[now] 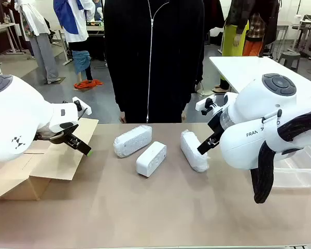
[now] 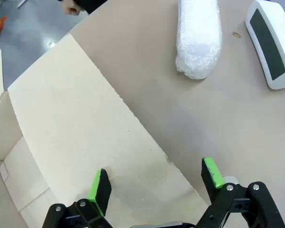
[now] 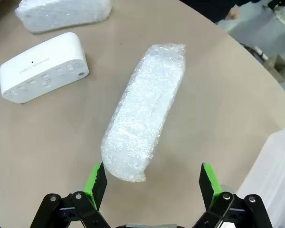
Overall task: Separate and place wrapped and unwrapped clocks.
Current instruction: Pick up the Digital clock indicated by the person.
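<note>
Three clocks lie in a row at the table's far middle. A bubble-wrapped clock (image 1: 132, 140) is on the left, a bare white clock (image 1: 151, 158) in the centre, and a second wrapped clock (image 1: 193, 150) on the right. My left gripper (image 1: 78, 144) hangs open over the cardboard flap, holding nothing. In the left wrist view its gripper (image 2: 156, 183) is above the flap, with the left wrapped clock (image 2: 198, 38) and the bare clock (image 2: 270, 45) farther off. My right gripper (image 3: 152, 179) is open just above the near end of the right wrapped clock (image 3: 145, 111).
An open cardboard box (image 1: 41, 161) sits at the table's left, with its flap (image 2: 76, 133) spread toward the clocks. A clear plastic bin (image 1: 300, 174) stands at the right edge. A person in black (image 1: 153, 57) stands at the far side, hands down.
</note>
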You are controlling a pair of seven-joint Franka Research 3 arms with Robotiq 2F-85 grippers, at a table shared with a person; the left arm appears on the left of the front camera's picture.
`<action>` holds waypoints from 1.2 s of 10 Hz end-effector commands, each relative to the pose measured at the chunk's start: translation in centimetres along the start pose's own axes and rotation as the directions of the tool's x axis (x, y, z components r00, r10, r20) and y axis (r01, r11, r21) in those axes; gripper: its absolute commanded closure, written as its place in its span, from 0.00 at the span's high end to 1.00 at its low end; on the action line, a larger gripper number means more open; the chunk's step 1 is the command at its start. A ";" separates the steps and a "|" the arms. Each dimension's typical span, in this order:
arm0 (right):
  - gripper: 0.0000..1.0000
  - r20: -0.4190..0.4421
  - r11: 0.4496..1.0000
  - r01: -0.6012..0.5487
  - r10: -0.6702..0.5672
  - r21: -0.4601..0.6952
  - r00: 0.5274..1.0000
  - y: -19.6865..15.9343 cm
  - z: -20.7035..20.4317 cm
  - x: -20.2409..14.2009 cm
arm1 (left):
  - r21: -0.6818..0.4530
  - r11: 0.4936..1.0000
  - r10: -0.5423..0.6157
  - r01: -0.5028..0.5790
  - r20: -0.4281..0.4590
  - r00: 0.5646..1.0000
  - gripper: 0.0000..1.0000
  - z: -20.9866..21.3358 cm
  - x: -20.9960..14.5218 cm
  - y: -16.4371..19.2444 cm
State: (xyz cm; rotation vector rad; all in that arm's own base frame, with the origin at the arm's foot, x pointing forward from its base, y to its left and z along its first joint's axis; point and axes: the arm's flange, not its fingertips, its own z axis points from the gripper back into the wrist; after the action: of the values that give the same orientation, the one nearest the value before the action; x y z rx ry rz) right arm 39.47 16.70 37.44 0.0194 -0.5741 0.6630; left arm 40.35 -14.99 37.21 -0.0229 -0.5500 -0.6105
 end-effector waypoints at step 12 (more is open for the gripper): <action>1.00 -0.012 1.000 -0.008 0.008 -0.016 1.000 0.0 0.8 0.5 | -0.019 1.000 0.020 -0.021 -0.071 0.997 1.00 0.8 0.8 -0.4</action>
State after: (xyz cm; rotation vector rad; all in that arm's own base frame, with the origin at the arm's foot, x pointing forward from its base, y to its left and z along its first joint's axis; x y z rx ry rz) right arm 39.48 16.67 37.62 0.0160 -0.5756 0.6661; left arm 40.34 -15.09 37.21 -0.0229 -0.5278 -0.6120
